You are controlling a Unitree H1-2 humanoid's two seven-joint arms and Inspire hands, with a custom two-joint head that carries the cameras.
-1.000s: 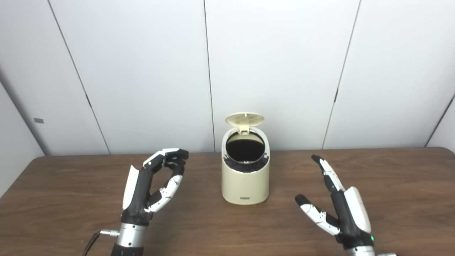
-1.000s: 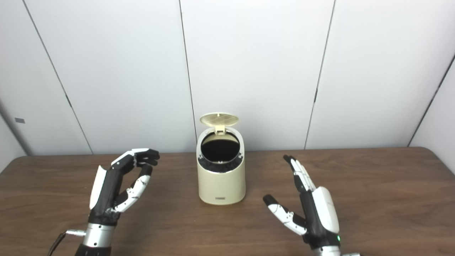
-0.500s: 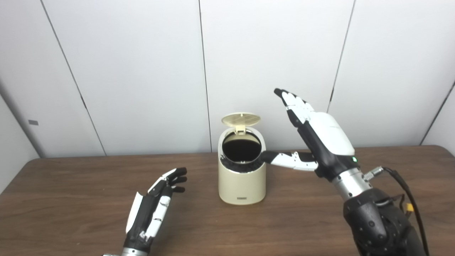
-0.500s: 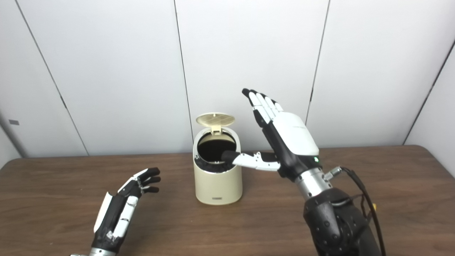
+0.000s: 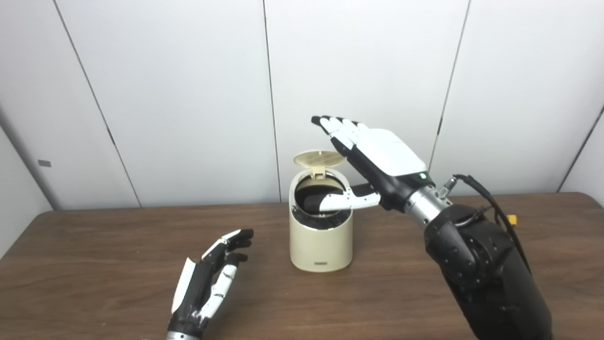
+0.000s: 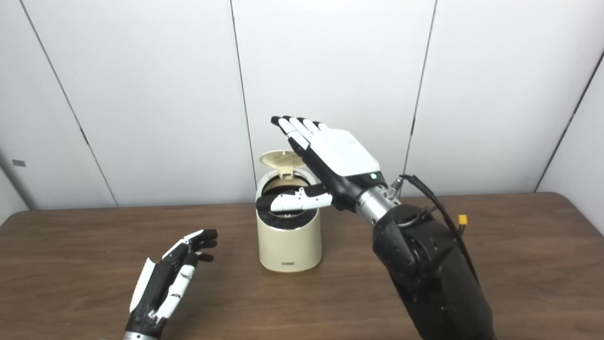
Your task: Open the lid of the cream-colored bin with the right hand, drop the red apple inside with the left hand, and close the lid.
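Observation:
The cream-colored bin [image 5: 321, 243] stands mid-table with its round lid [image 5: 317, 159] tipped up at the back and the dark opening showing. My right hand [image 5: 373, 158] hovers open above and just right of the lid, fingers stretched flat toward the left, thumb reaching across the front of the opening. My left hand [image 5: 207, 278] rests low over the table to the left of the bin, open and holding nothing. No red apple shows in either view.
The brown wooden table [image 5: 94, 264] runs the full width of the picture. White wall panels stand close behind the bin. My right forearm [image 5: 481, 269] fills the lower right, with a cable and an orange connector [image 5: 509, 219] beside it.
My right hand has swung left, from right of the bin to over the raised lid, with its thumb now across the opening. My left hand has lowered a little.

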